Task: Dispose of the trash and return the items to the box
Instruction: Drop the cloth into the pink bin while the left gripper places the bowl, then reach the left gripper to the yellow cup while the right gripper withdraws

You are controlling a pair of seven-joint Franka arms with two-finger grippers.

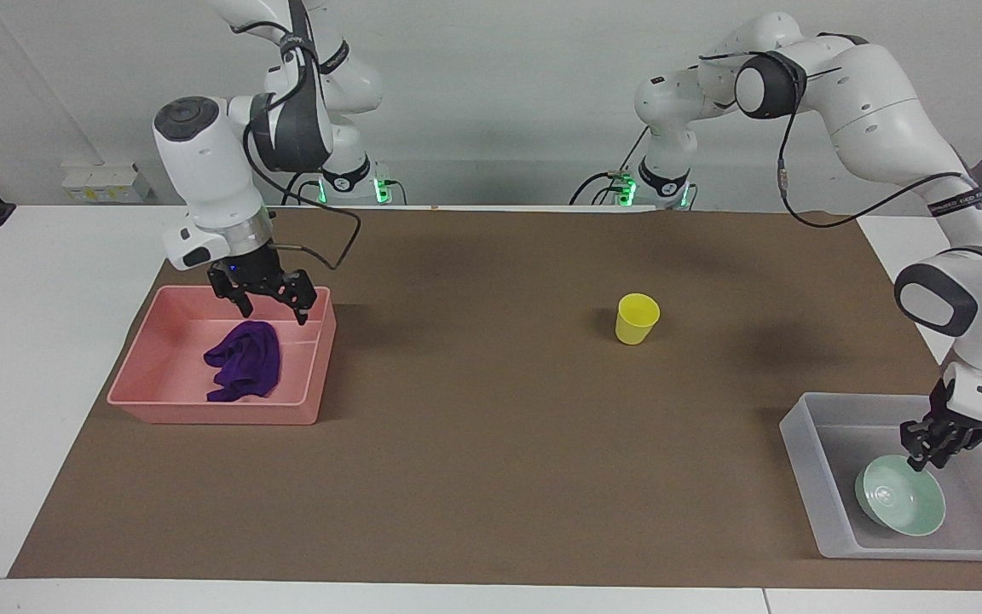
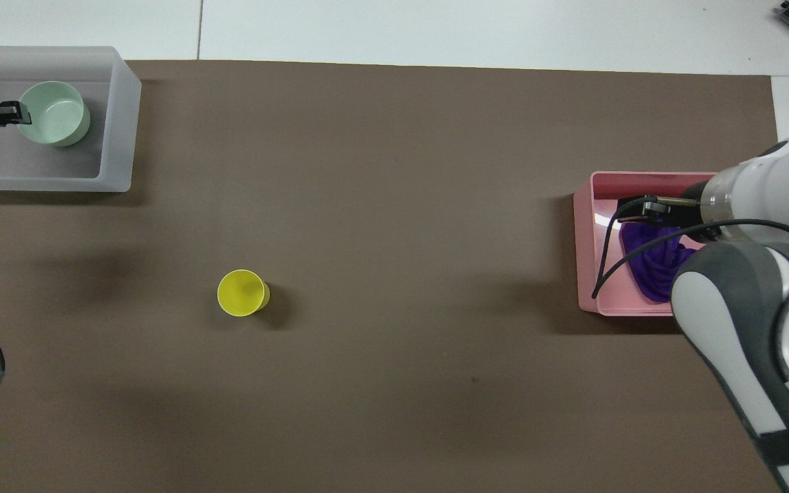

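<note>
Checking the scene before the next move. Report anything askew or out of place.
The mint-green bowl stands tilted in the translucent tray, with the left tool at its raised rim. The yellow cup stands out on the brown mat, not boxed.

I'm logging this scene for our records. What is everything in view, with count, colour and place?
cloth: one, deep purple, bunched up in the bin.
bin: one, pink, at the right arm's end of the table.
cup: one, yellow, upright on the mat, in no container.
bowl: one, pale mint green, tilted in the tray.
tray: one, translucent whitish-grey, at the left arm's end of the table.
mat: one, brown, covering the table.
table: one, white.
right pincer: one, black, open, above the bin and clear of the cloth.
left pincer: one, black, at the bowl's rim.
</note>
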